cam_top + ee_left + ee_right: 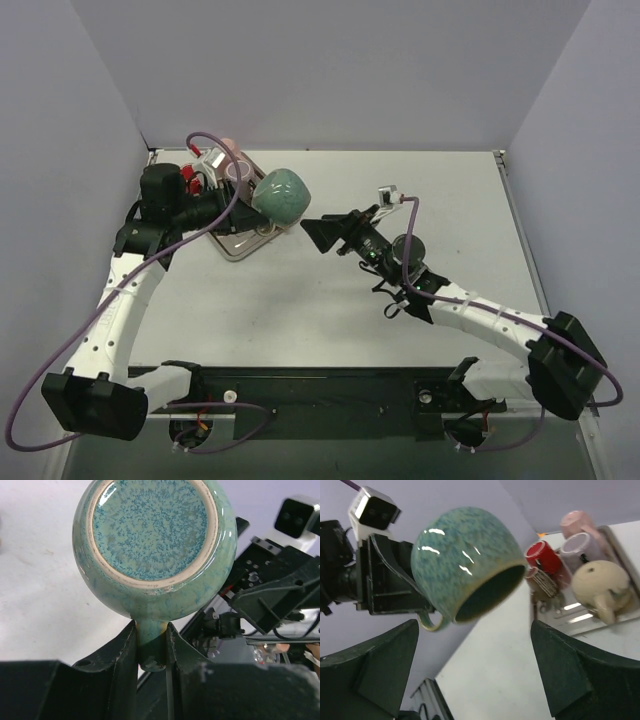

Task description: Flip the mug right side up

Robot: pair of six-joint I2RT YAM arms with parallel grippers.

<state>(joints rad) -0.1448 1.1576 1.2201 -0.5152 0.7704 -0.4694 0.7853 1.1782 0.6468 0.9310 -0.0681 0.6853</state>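
The green speckled mug [152, 545] is held off the counter [330, 300] by its handle, which is pinched between the left fingers [129, 652]. The handle is gripped on both sides, and the rest of the mug stands out beyond the fingertips. In the left wrist view the glazed, unmarked base is turned straight toward the camera. In the right wrist view the mug is seen tipped on its side, with the dark opening angled down and toward the right arm, so it is neither upright nor fully inverted. From above, it is seen over the right-hand edge of a metal tray [235, 248] that sits at the far left of the counter.

The right fingers [320, 232] are spread wide, and nothing is held between them. They are pointed at the mug from its right, near it but apart from it. In the right wrist view the mug is framed in the gap above and between the two fingers.

Five other mugs are gathered on the tray: a red one [543, 556], a brownish striped one, a pink one [575, 522], a pale lavender one [581, 547] and a cream one [602, 587] lying with its handle stub outward.
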